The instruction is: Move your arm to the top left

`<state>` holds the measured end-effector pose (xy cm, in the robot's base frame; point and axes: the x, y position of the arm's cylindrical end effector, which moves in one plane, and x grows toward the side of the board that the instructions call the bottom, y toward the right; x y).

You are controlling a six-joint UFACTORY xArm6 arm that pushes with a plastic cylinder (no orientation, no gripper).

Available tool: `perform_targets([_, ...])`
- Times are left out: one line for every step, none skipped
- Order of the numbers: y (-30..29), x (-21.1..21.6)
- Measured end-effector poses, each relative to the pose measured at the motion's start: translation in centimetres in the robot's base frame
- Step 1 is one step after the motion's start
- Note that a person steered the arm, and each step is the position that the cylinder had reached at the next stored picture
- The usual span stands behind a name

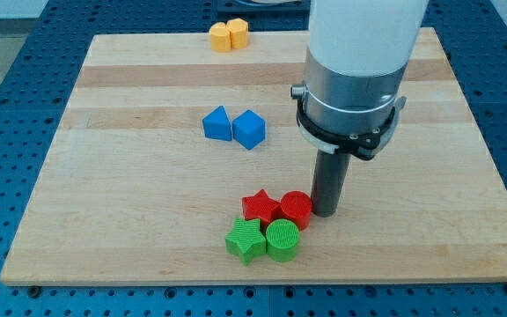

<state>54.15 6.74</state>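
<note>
camera view, and it's the only one we get: my tip point(326, 214) sits low on the wooden board point(130, 220), right of centre, touching or just beside the red cylinder point(296, 209). the red star point(260, 207) is pressed against that cylinder's left, and just below them the green star point(246, 239) and green cylinder point(282, 239) sit side by side. two blue blocks point(233, 127), touching, lie near the middle, up and left of the rod. two yellow blocks point(228, 35) huddle at the top edge. there's no hand here to open or close, just a bare rod holding nothing. as for the job, i'd judge it barely begun: the top left corner is well apart from the tip, the whole diagonal is left. hard to see: the rod's very end is in shadow, so true contact with the red cylinder can't be told, and the arm's pale body is cut off at the view's top.
</note>
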Motion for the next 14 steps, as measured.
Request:
perform_targets([-0.2, 0.0])
perform_targets([-0.3, 0.0])
perform_targets([-0.3, 0.0])
perform_targets([0.8, -0.9])
perform_targets([6.3, -5.7])
perform_targets([7.4, -9.8])
perform_targets([5.8, -10.1])
perform_targets([5.4, -13.6])
perform_targets([5.5, -22.4])
perform_targets([3.8, -30.6])
perform_targets([-0.9, -34.7])
perform_targets([-4.0, -30.7])
perform_targets([-10.9, -26.8])
perform_targets([-21.5, -26.3])
